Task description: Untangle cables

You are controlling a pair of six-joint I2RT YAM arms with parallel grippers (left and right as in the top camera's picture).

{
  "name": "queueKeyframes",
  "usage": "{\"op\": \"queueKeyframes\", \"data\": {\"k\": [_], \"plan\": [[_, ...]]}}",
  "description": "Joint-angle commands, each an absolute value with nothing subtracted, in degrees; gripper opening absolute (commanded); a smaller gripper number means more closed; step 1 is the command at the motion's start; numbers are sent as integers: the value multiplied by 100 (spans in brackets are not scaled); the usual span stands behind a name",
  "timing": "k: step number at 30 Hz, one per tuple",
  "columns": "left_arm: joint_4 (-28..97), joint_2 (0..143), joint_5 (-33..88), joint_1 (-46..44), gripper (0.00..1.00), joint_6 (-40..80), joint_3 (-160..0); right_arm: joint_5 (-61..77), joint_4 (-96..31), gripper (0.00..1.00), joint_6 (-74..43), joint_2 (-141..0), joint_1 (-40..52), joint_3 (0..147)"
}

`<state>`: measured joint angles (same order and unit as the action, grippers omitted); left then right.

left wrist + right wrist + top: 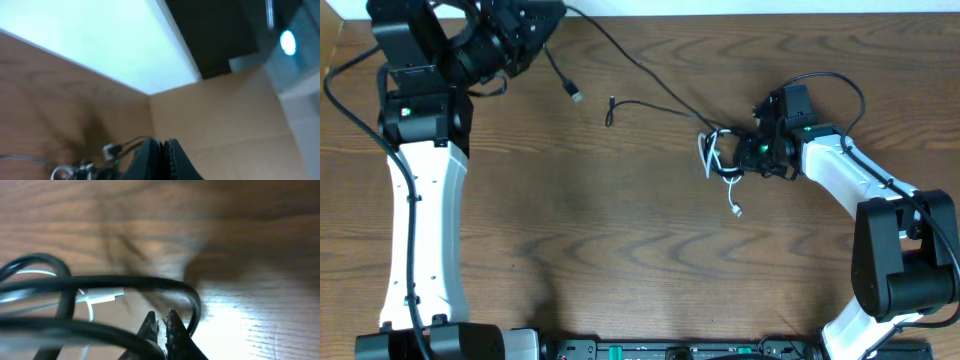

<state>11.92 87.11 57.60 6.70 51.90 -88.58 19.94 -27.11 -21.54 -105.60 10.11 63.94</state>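
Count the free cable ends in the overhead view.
3: a silver-tipped end at upper left, a black end just right of it, a white end below the tangle. Others may hide there.

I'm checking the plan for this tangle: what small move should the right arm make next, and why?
Probably lift the right gripper slightly and pull toward its base. Its jaws look nearly closed beside the black cable, whose loop crosses the white cable in the clump; a gentle tug may open that loop.
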Motion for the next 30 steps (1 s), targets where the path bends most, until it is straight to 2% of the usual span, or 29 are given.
{"op": "queueKeyframes", "data": {"k": [1, 5, 6, 10, 14, 19, 24, 30], "plan": [[1776, 8608, 5192, 735, 8, 4034, -8914, 2263, -2921, 1, -1588, -10565, 926, 6423], [2950, 8608, 3634, 843, 7, 3330, -8914, 2187, -3321, 1, -1210, -10554, 751, 6423], [3306, 8611, 3000, 847, 7, 3124, -8914, 1988, -3474, 1, -1164, -10551, 676, 6425], [4086, 8613, 1678, 845, 8, 2797, -8914, 1221, -3754, 1, -1122, -10543, 473, 6429], [4665, 8615, 445, 847, 7, 2554, -8914, 1459, -3752, 1, -799, -10521, 353, 6536], [5009, 8619, 309, 834, 7, 2115, -8914, 3098, -4097, 1, 419, -10510, 342, 6960], [5325, 8733, -78, 834, 8, 2102, -8914, 3179, -4619, 1, 438, -10510, 342, 7481], [5245, 8781, 1345, 648, 9, 1761, -8914, 4018, -4818, 2, 552, -10510, 366, 7583]]}}
